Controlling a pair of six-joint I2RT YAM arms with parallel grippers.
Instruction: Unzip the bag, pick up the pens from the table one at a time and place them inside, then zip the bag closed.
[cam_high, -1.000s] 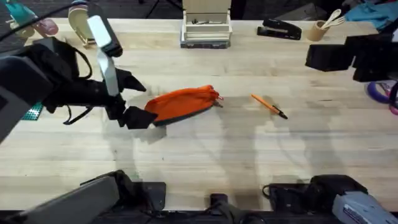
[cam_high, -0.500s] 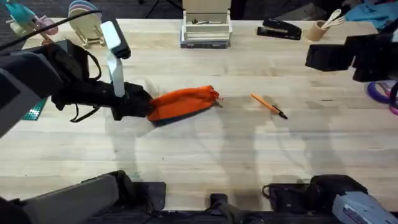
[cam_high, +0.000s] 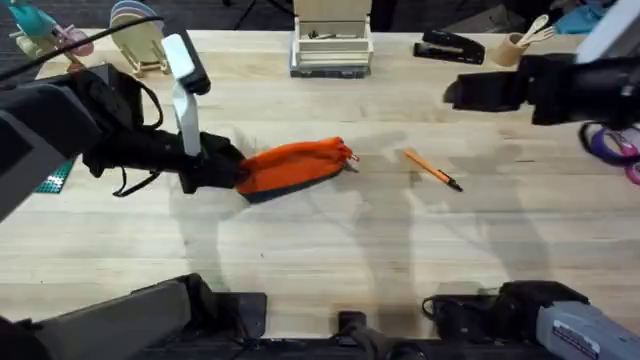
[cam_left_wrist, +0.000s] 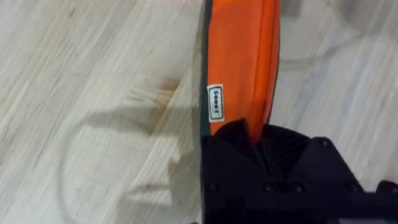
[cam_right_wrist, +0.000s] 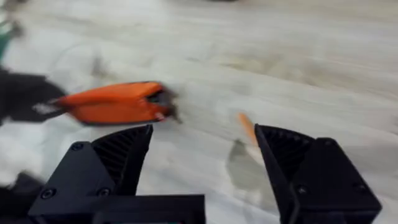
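Task status: early. The bag lies near the middle of the table, and its zipper appears closed along the top. One pen lies flat on the wood, apart from the bag on the side of the zipper pull; it is not yet inside. Unzipping, loading and re-zipping all remain.

The left gripper is clamped on the bag's end opposite the pull, pinching the fabric. The right gripper hangs above the table beyond the pen from the bag, fingers spread wide, holding nothing.

Materials: the bag is soft orange fabric, elongated and tapered, with a dark underside and a small white label. The pen is a thin rigid orange stick with a dark tip. The tabletop is pale planked wood with visible grain
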